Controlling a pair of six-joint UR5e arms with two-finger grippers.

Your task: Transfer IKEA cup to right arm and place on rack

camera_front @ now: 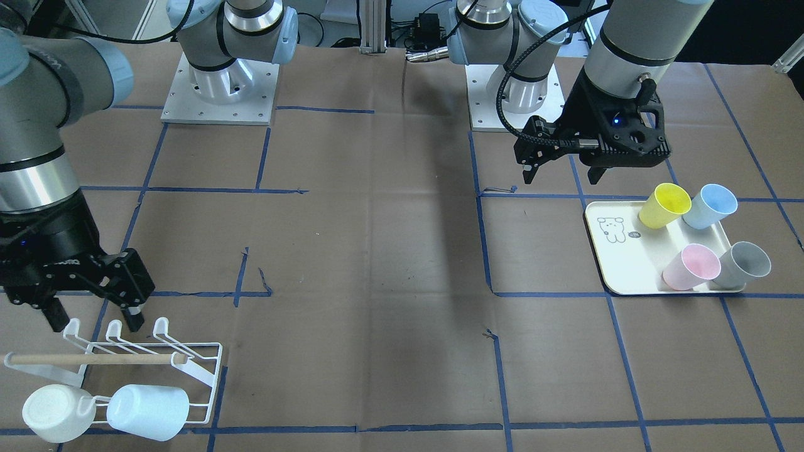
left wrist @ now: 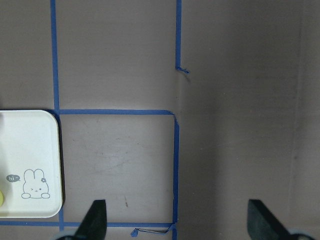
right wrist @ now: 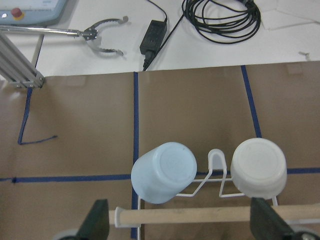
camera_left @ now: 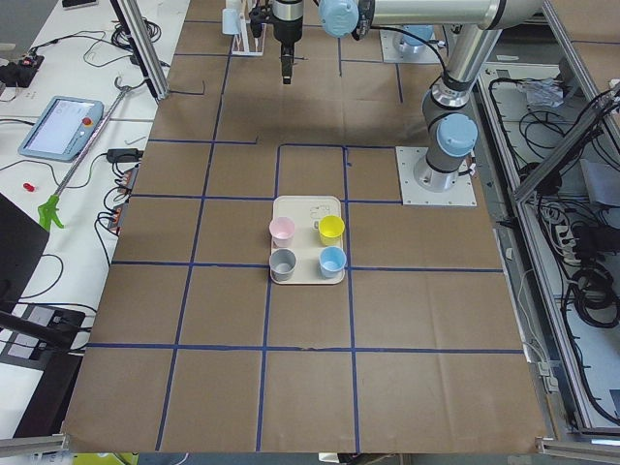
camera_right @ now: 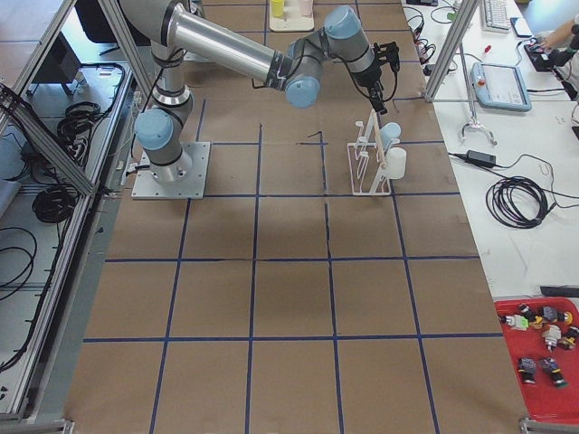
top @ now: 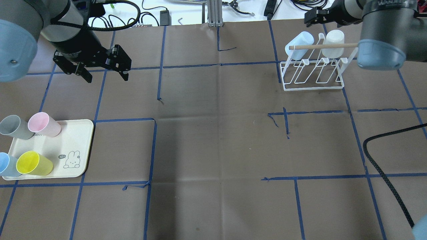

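left gripper (top: 106,78) is held above the brown paper (top: 217,133), jaws spread wide, nothing gripped. In its wrist view only the bunny-print corner of the cream tray (left wrist: 30,150) is caught at the frame's left edge, and blue tape (left wrist: 115,112) is seen below the fingers

Four IKEA cups are set upright on that tray, two by two, bunched at the end away from the print: yellow cup (camera_front: 664,205), blue cup (camera_front: 710,206), pink cup (camera_front: 691,267), grey cup (camera_front: 744,265). The blue and grey ones are parked right at the tray's outer rim. The printed end of the tray surface is open

right gripper (camera_front: 97,325) is held over the rack (top: 310,88), jaws wide, nothing gripped. Its fingertips are seen just above the robot-side row of three loop prongs, which are uncovered. The wooden dowel (camera_front: 94,359) is laid across the rack between the two rows. On the operators'-side row a hung pale-blue cup (camera_front: 149,412) and a hung white cup (camera_front: 58,413) are seated side by side, bottoms outward; whether they touch cannot be told

The rack is placed near the operators' edge of the paper, and that edge is seen just beyond it in the right wrist view. Tray and rack are kept well apart, with a wide stretch of tape-gridded paper between them
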